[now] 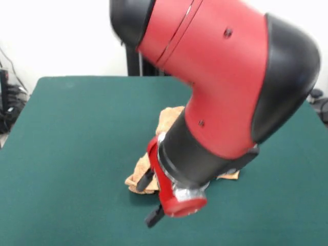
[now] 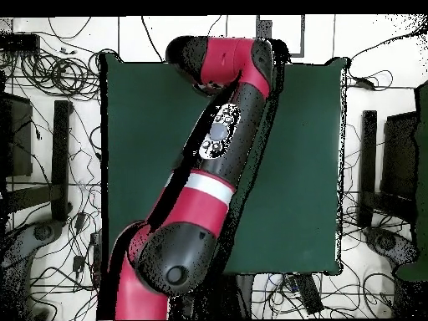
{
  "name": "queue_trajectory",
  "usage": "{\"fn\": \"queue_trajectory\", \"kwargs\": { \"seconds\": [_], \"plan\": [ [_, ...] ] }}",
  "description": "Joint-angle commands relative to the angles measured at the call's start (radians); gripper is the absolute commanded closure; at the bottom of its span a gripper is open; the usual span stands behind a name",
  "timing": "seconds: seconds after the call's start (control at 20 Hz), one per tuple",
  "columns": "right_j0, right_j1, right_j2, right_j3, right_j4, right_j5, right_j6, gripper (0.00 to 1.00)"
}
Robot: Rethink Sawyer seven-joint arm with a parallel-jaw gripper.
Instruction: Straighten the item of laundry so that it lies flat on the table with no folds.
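two black fingers (image 1: 146, 179) of the tool (image 1: 149, 199) spread open beside the crumpled towel (image 1: 166, 123).

The front view looks down at a slant across the table (image 1: 77, 154), facing the wall behind it, and stands so near that the arm (image 1: 225, 87) fills the frame from 12 o'clock to the centre. The overhead view looks straight down from high above and takes in the whole table (image 2: 309, 167), with cables on the floor around it; the arm (image 2: 209, 167) enters from 7 o'clock. Both views share the green top and the arm, turned half round against each other.
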Motion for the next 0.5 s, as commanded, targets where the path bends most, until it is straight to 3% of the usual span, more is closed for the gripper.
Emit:
{"fn": "queue_trajectory", "kwargs": {
  "seconds": [0.05, 0.3, 0.5],
  "plan": [
    [-0.046, 0.139, 0.032, -0.140, 0.060, 0.009, 0.034, 0.00],
    [-0.083, 0.142, 0.056, -0.194, 0.140, 0.092, -0.049, 0.00],
    [-0.159, 0.124, -0.102, -0.299, 0.290, 0.265, -0.109, 0.00]
  ]
}}
